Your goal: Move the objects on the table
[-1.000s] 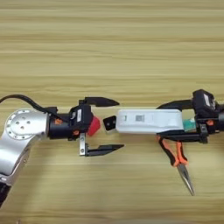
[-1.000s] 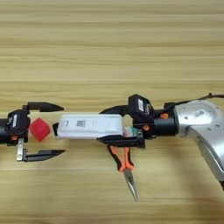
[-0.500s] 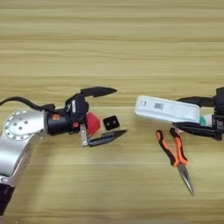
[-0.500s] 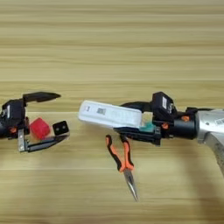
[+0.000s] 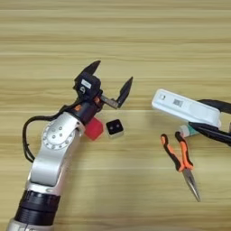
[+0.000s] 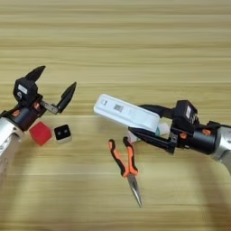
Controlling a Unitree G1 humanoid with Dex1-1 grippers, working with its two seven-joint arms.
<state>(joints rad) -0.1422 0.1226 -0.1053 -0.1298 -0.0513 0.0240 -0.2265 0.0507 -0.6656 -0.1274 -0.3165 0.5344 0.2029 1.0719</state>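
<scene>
My left gripper (image 5: 109, 80) is open and empty, with its fingers pointing up the table just beyond the small red cube (image 5: 94, 130). The tiny black cube with white dots (image 5: 114, 128) lies right beside the red one. My right gripper (image 6: 150, 122) reaches in from the right. Its fingers are closed along both long sides of the long white device (image 6: 126, 113), which is tilted with its left end free. The white tube with the teal label (image 6: 160, 129) lies on the table beneath the device's right end and the lower finger. The orange-black pliers (image 6: 126, 164) lie just below, nose towards me.
The wooden table (image 5: 135, 36) is bare wood across the far half and along the near edge. My left forearm (image 5: 52, 158) crosses the lower left corner. My right arm (image 6: 212, 140) comes in at the right edge.
My left gripper has lifted off the red cube and swung up the table, leaving both cubes behind. My right gripper has drawn the white device to the right and tilted it.
</scene>
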